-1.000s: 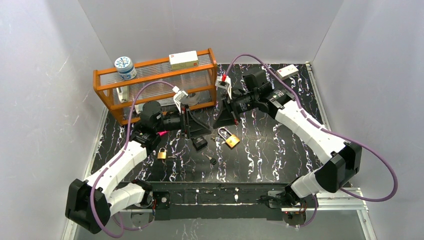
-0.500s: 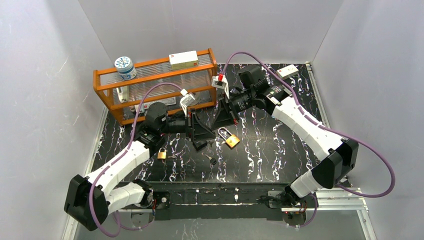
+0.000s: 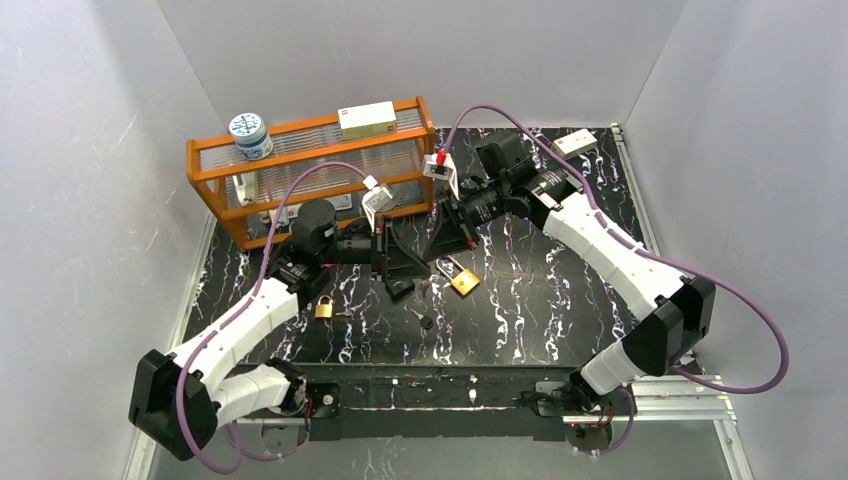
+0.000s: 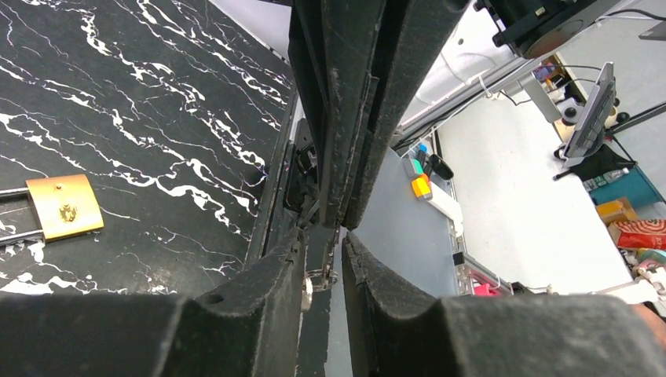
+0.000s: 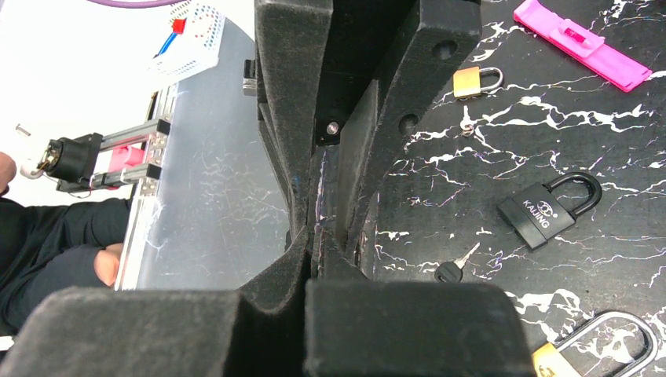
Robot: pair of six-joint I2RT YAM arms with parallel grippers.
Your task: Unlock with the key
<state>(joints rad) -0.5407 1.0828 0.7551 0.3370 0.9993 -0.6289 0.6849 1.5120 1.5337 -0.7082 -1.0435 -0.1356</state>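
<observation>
Centre frame: right gripper (image 5: 318, 247) pressed together, left gripper (image 4: 328, 243) narrowly parted, hold unclear; square your jaws up before squeezing.

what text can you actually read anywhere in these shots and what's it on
"KAIJING", as best it reads: on the body of the black padlock, right wrist view.
Too small to read: the label on the white box atop the orange rack, and the patterned lid of the round tin.
Brass padlock: only an embossed emblem, no legible words.
</observation>
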